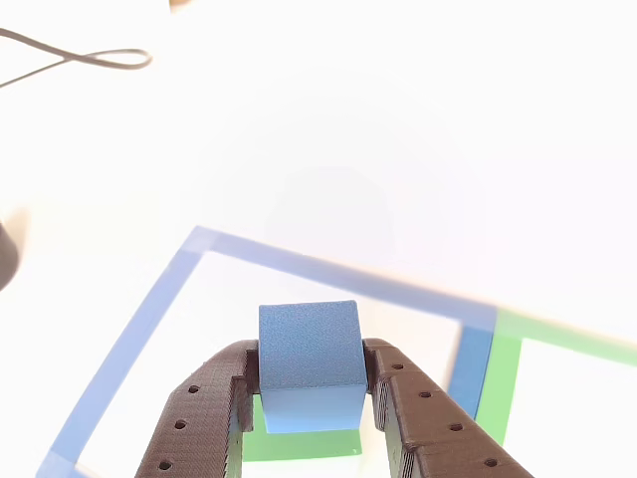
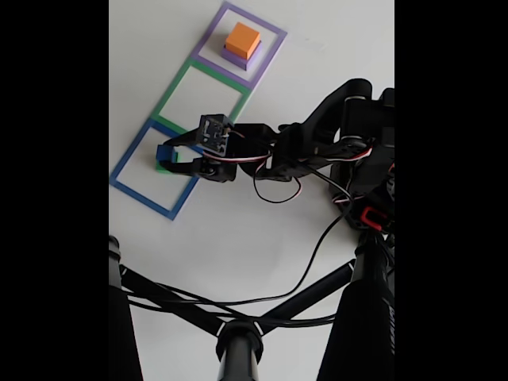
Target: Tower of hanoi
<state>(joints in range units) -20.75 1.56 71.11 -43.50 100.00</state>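
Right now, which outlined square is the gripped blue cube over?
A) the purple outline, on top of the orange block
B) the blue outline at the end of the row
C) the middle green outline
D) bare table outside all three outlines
B: in the fixed view the gripper holds the blue cube within the blue outline, while the orange block sits in the purple outline.
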